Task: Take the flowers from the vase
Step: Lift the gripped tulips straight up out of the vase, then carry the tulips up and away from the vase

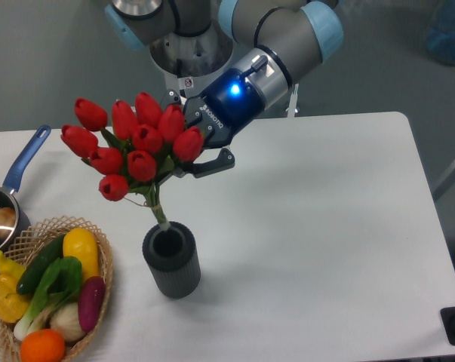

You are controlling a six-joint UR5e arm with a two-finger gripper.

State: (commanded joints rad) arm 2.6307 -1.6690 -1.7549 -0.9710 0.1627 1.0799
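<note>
grip: our gripper (188, 154) is pinching the flowers (133, 147) just under the buds
tip: we lift straight up so stems clear the vase (171, 260)

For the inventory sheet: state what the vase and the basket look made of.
The vase: matte dark grey with fine ribs, possibly rubber, plastic or ceramic; the picture cannot settle which. The basket: tan woven strands, apparently wicker, unglossed.

Gripper (188, 143) fingertips mostly hidden behind flowers (129, 147). Grip point on stems not seen. Pan (8, 204) and basket (99, 256) cut by left edge. Arm top cropped at frame edge.
</note>
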